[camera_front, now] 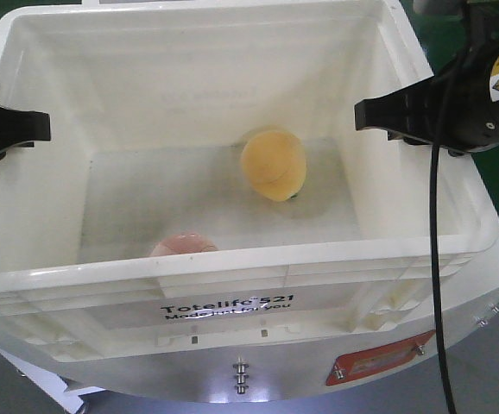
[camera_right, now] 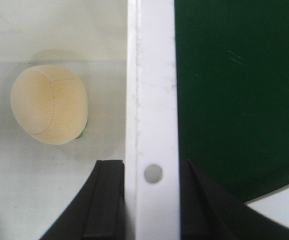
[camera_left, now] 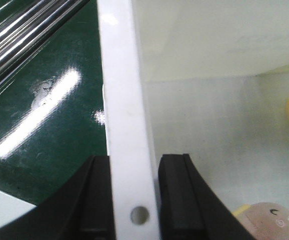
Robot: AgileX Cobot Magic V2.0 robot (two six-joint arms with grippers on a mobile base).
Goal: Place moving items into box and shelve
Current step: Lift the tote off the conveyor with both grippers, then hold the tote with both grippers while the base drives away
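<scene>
Both items lie in the box [camera_front: 232, 285]: the ball [camera_front: 273, 164] mid-floor, the pink item [camera_front: 183, 245] against the near wall. The left hand [camera_left: 134, 172] and right hand [camera_right: 152, 172] each pinch an opposite side rim. Raise both sides together and level, since any tilt would likely roll the ball and strain the thin-rim grip.

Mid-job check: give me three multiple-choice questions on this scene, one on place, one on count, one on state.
1. Where is the yellow ball? A on the bottom of the white box; B on a shelf; C outside the box.
2. How many items lie in the box? A one; B two; C four.
3. What are the left pincer and right pincer doing? A hanging open; B clamping the box's side rims; C holding the ball.
Answers: 1A, it rests inside; 2B, ball plus a pinkish lump; 3B, fingers flank each rim.
</scene>
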